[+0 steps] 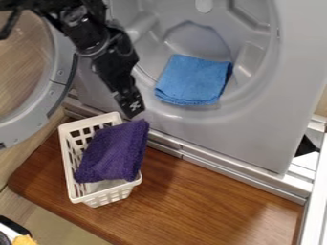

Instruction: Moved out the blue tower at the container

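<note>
The blue towel lies spread at the front lip of the machine's round opening, a little right of the lip's middle, while the white basket stands near the left end of the wooden counter, close to its back edge, with 1 purple towel draped in it and over its right edge. The black gripper hangs down by the basket's back right corner, near the purple towel and apart from the blue 1, and whether it is open or closed I cannot tell.
</note>
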### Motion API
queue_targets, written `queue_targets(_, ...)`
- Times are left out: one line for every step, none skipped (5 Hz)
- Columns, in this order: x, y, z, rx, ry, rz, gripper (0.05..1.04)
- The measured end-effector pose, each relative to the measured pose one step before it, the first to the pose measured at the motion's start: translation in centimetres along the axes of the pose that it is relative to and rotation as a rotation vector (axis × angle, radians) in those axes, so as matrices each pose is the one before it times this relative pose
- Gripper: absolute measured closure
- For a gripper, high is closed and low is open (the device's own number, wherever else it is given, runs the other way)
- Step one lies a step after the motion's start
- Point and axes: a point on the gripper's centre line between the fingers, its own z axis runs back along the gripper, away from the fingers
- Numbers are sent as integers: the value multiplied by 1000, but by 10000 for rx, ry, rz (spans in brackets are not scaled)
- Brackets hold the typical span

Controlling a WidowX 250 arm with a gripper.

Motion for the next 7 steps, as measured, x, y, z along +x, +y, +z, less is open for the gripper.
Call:
queue_targets(1667,1146,-1895,-159,-142,-459,83)
queue_targets(816,1304,-2161,30,-16,-359,83)
queue_targets(614,709,-2077,-6,-323,80,83)
queue_targets(1895,-277,-1400,-265,-363,-172,136)
queue_targets(495,270,-310,77,72,-317,421)
queue_targets(93,-459,-190,-26,80,26,719)
queue_targets(-463,-384,-150,-19,68,223,926)
